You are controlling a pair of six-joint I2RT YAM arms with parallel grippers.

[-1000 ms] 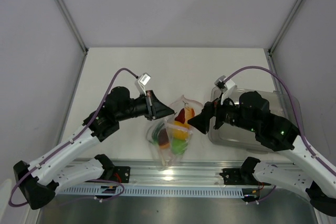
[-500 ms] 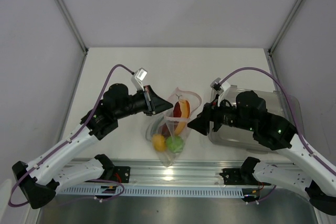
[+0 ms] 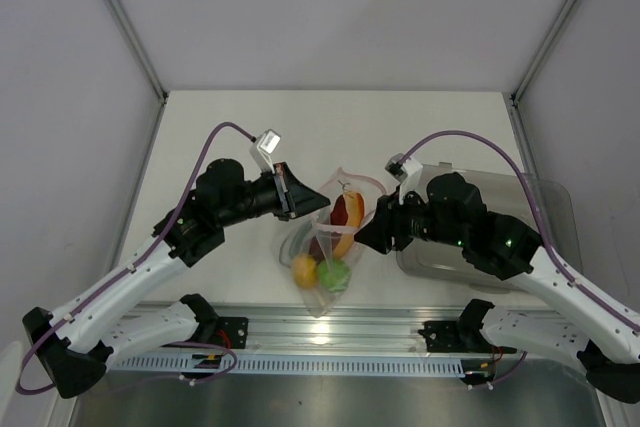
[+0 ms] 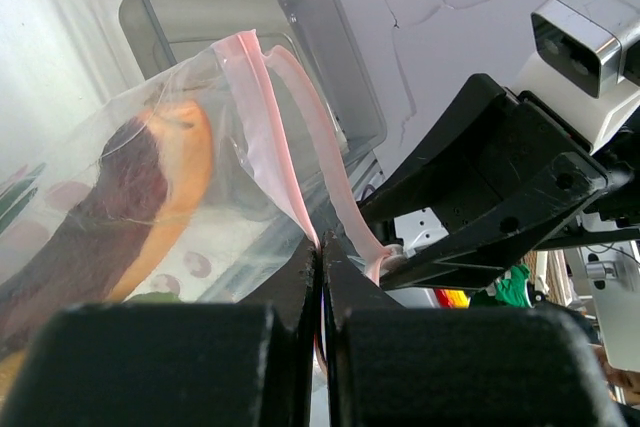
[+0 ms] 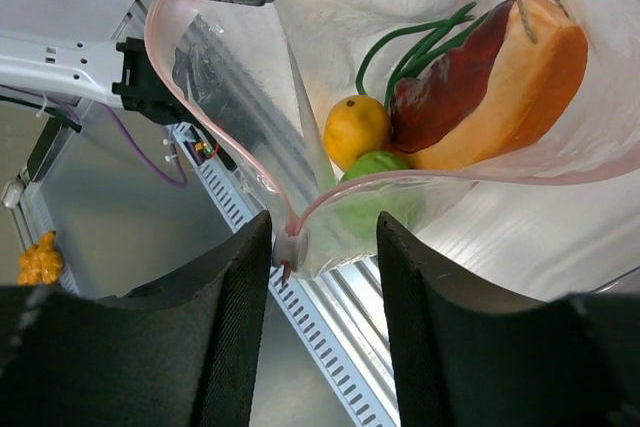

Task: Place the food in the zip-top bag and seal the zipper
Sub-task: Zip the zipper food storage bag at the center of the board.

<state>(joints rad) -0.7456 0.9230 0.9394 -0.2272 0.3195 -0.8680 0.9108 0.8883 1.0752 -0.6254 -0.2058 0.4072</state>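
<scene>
The zip-top bag (image 3: 320, 295) hangs open-mouthed between my two grippers. Inside it lie the food pieces: a reddish-brown slice (image 5: 480, 77), a yellow-orange fruit (image 5: 357, 129), a green fruit (image 5: 378, 172) and dark-green strands (image 5: 420, 47). My left gripper (image 4: 322, 247) is shut partway along one side of the pink zipper (image 4: 262, 117). At one end of the zipper, my right gripper (image 5: 322, 257) has its jaws apart around the white slider (image 5: 286, 247). The slider rests against one finger, with a gap to the other.
A rigid clear tray (image 3: 440, 259) sits at the right, partly under my right arm. An aluminium rail (image 3: 330, 332) runs along the near table edge, just below the hanging bag. Grey walls close in both sides.
The left gripper lifted the bag's edge up, and the yellow-orange fruit slid to the bottom. My right gripper moved left to the zipper's end and its jaws narrowed around the slider.
</scene>
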